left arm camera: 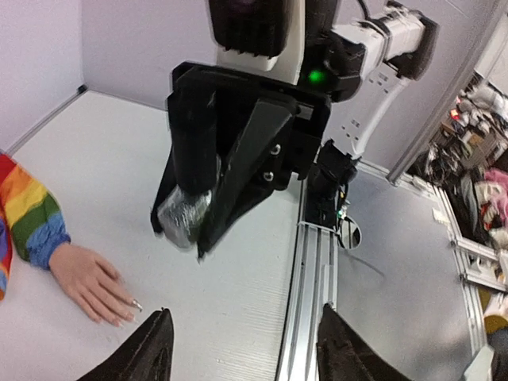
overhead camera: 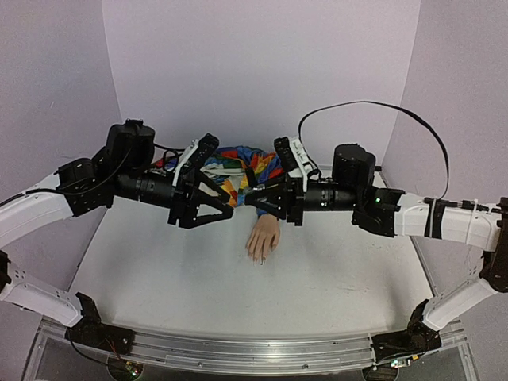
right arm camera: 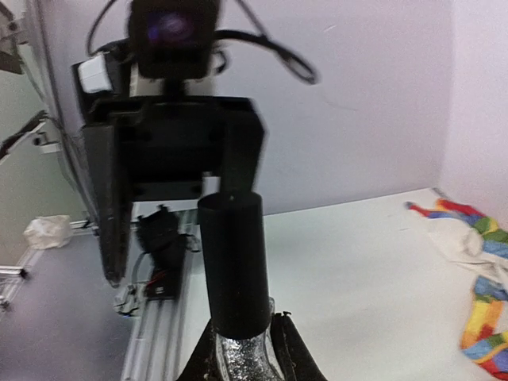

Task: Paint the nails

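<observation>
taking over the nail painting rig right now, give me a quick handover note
Left gripper: open, empty, facing the bottle's cap.
Right gripper: shut on the small glittery bottle, held above the table, with the black cap on.
Mannequin hand: lies flat on the table, fingers toward the arm bases, below where the two grippers meet.
Done: bottle is picked up.
Left: take the cap off, then brush the nails. The views are too small to tell whether any nail is already painted.
</observation>
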